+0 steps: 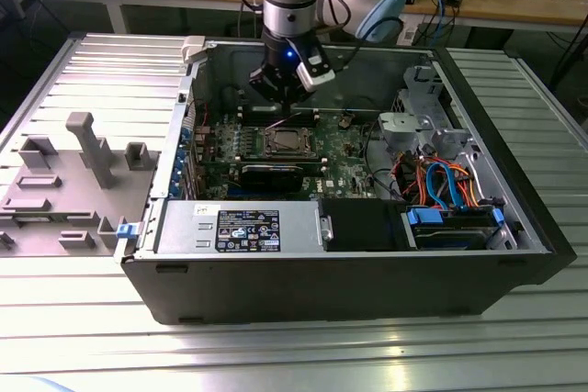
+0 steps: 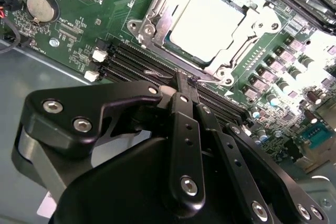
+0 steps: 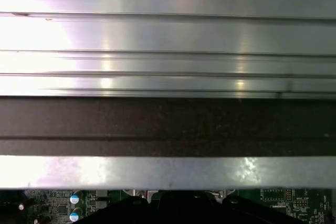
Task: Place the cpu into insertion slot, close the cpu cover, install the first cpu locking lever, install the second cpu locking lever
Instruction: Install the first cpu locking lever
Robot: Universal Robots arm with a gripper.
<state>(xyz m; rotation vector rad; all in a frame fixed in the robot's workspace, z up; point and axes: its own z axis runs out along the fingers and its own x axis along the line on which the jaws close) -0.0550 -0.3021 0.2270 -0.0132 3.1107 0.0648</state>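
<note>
My jaws (image 2: 190,85) are pressed together, holding nothing, tips at a thin wire lever (image 2: 207,78) at the cpu cover's (image 2: 157,17) edge; just beyond them, the cpu (image 2: 207,24) sits under that closed cover.

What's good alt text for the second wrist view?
The black end effector hangs with its fingers together over a green motherboard, its tips beside the cpu cover. The cover lies closed around the cpu, whose silver top shows through the opening. A coin battery sits on the board nearby.
</note>
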